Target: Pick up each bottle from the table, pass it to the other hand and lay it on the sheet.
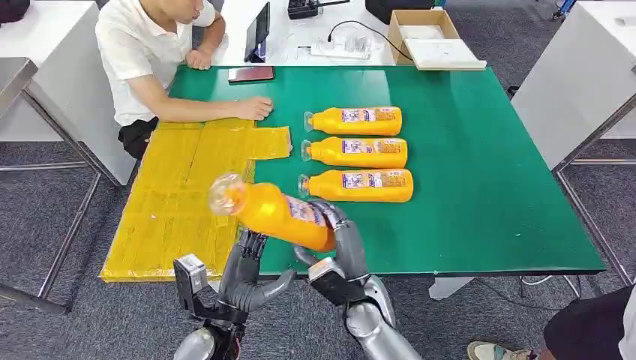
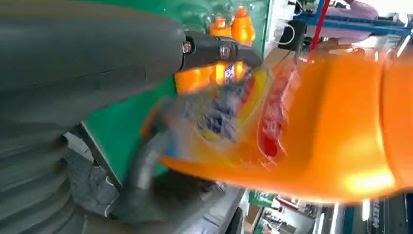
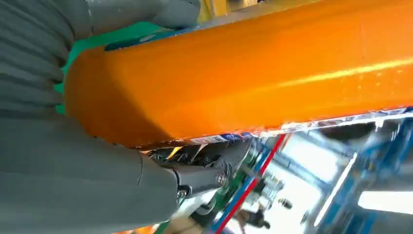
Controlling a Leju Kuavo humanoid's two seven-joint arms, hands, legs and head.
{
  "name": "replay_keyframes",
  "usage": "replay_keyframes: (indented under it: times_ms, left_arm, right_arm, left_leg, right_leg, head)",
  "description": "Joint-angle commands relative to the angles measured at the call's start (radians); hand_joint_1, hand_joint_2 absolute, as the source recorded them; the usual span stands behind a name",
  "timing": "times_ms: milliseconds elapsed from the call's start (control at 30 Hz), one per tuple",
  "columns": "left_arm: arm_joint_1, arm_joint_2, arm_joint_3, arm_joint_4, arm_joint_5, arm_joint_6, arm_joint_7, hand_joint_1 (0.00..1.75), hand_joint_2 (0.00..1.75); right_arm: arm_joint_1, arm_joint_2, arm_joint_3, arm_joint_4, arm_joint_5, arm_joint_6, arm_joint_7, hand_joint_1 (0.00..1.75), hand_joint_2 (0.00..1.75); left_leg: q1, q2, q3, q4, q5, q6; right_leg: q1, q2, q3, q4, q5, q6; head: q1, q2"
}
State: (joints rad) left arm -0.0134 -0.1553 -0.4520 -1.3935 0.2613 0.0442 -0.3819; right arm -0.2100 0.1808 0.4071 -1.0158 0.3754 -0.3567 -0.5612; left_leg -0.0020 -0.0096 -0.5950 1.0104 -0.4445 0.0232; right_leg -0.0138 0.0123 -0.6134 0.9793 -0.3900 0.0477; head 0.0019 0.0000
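The right hand (image 1: 339, 247) grips an orange bottle (image 1: 274, 212) around its base end, fingers wrapped over the labelled body, and holds it in the air above the near edge of the green table (image 1: 480, 187). The bottle lies nearly level, tilted slightly, its clear cap end pointing toward the yellow sheet (image 1: 176, 202) and hanging over the sheet's right border. From the right wrist view, the thick grey thumb and darker fingers (image 3: 204, 173) clasp the bottle's orange flank (image 3: 253, 73) from both sides.

The left hand (image 1: 251, 274) stands just beneath the bottle's middle with its fingers apart and reaching upward; whether they touch the bottle cannot be told from above. In the left wrist view a dark finger (image 2: 219, 48) arches over the blurred label of the bottle (image 2: 311, 131), which lies close in front of the palm, and contact is unclear (motion blur hides it).

Three more bottles lie on their sides in a row on the table beyond the raised one, caps toward the sheet: the far bottle (image 1: 356, 121), the middle bottle (image 1: 358, 151) and the near bottle (image 1: 360, 185), well apart from both hands.

A seated person in a white shirt (image 1: 142, 45) rests a hand (image 1: 255, 109) at the sheet's far edge. A phone (image 1: 250, 73) lies on the table's far side, and an open cardboard box (image 1: 431, 34) sits on the white desk behind.
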Motion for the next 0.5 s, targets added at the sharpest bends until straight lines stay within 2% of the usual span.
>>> replay_keyframes:
  times_ms: [33,333,500]
  left_arm:
    - [-0.061,-0.025,0.050,0.100,0.107,0.034,0.058,0.00,1.75]
    - [-0.064,-0.037,0.075,0.069,0.186,0.041,0.058,0.00,1.75]
    - [-0.064,-0.049,0.086,0.024,0.265,0.033,0.059,0.00,1.75]
  right_arm:
    - [-0.052,0.073,0.220,0.242,0.079,-0.048,-0.024,1.75,1.75]
    - [-0.046,0.079,0.292,0.246,0.065,-0.032,-0.026,1.75,1.75]
    - [-0.065,0.099,0.334,0.314,-0.014,0.008,-0.060,1.75,1.75]
  left_leg:
    - [0.001,0.002,0.004,-0.001,-0.001,-0.002]
    - [0.001,0.001,0.002,0.000,-0.001,-0.001]
    - [0.001,0.000,0.002,0.000,-0.002,-0.002]
  right_leg:
    - [0.001,0.000,0.004,-0.001,-0.001,-0.002]
    - [0.001,-0.001,0.002,-0.001,-0.001,-0.002]
    - [0.001,-0.001,0.002,0.000,-0.002,-0.002]
  head:
    - [0.000,0.000]
    - [0.000,0.000]
    - [0.000,0.000]
